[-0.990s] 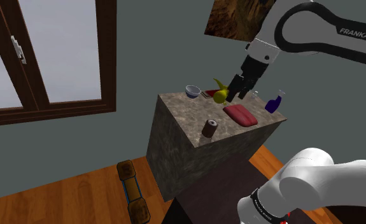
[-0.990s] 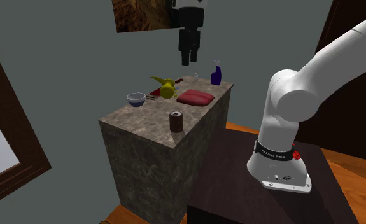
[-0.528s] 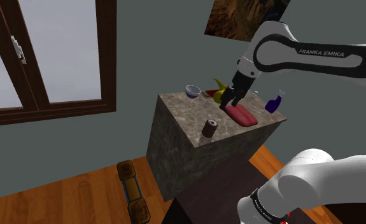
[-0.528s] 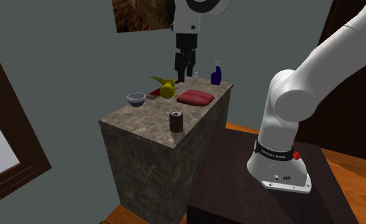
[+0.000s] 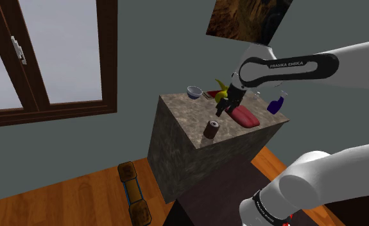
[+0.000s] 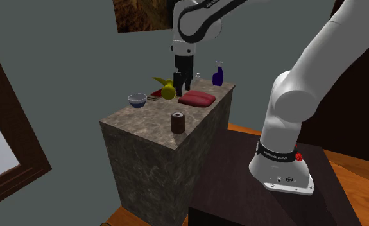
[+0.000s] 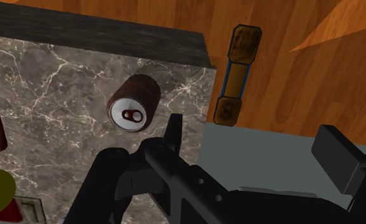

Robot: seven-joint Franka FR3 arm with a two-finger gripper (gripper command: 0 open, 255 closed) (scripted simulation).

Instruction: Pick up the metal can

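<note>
On the stone-patterned block [image 5: 183, 115], close to its near corner in the shoulder view, the can [image 5: 212, 129] stands upright. It has dark brown sides and a pale lid with a pull-tab, which shows in the wrist view.

Gripper [image 5: 223, 110]: hangs over the block top, beside the red pad [image 5: 242, 117] and just in front of the yellow object [image 5: 222, 95]. The 2 fingers [image 7: 173, 127] stand wide apart with nothing clasped.

Can vs fingers: in the wrist view the can sits ahead of 1 fingertip and outside the gap between the 2, with bare stone between can and finger. There is no contact. In both exterior views the fingertips are above the can and further back on the block.

Change since 0.5 s ago: the gripper has come lower and nearer the can, and the forearm is lying flatter. At 1.0 s ago it was higher again, over the far side of the block. Can, red pad, yellow object, bowl [image 5: 194, 92] and blue bottle [image 5: 276, 104] are unmoved.
</note>
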